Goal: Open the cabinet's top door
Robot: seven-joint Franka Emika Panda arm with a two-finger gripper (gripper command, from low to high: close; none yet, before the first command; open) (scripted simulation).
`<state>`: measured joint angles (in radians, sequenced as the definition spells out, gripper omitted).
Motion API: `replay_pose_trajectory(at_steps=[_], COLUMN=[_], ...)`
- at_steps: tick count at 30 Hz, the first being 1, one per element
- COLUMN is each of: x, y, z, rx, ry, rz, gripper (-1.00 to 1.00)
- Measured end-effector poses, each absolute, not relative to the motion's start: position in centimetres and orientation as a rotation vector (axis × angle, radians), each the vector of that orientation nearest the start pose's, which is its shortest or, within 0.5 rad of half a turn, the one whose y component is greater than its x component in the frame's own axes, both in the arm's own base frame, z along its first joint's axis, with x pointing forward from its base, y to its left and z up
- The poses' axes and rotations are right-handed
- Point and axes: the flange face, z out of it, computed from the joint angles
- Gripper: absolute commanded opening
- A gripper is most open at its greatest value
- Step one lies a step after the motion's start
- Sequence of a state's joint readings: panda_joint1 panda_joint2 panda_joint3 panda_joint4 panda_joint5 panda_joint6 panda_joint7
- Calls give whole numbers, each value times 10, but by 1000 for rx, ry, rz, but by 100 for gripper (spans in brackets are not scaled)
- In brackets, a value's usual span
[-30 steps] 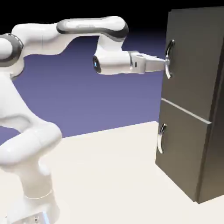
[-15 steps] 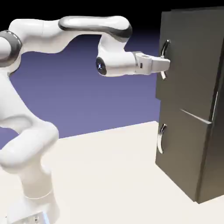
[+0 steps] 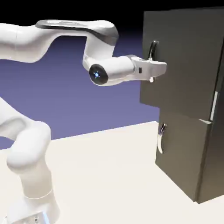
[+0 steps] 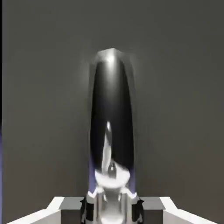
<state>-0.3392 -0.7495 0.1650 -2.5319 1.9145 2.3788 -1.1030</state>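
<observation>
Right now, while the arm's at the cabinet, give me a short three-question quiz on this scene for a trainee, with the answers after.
1. True or false: the tall dark grey top door is swung partly out from the dark grey-brown boxy cabinet.
2. What is the white arm's claw closed on? A) the top door's curved silver handle B) the lower door's smaller silver handle C) nothing
3. Fill in: the shorter lower door is ___.

Key: 1 true; 2 A; 3 shut.
</observation>
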Motion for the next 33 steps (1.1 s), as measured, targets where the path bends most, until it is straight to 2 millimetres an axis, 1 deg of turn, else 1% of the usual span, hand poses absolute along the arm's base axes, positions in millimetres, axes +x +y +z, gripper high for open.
replay_pose_trajectory(at_steps=[8,16,24,33], x=[349,336,336,348], y=[-99,-158,-217,-275], z=[589,589,589,589], rx=[-1724,-1682,-1629,-1564], ry=[63,-117,-284,-449], rz=[-1263,-1106,-951,-788], gripper=[-100,-100,-100,-100])
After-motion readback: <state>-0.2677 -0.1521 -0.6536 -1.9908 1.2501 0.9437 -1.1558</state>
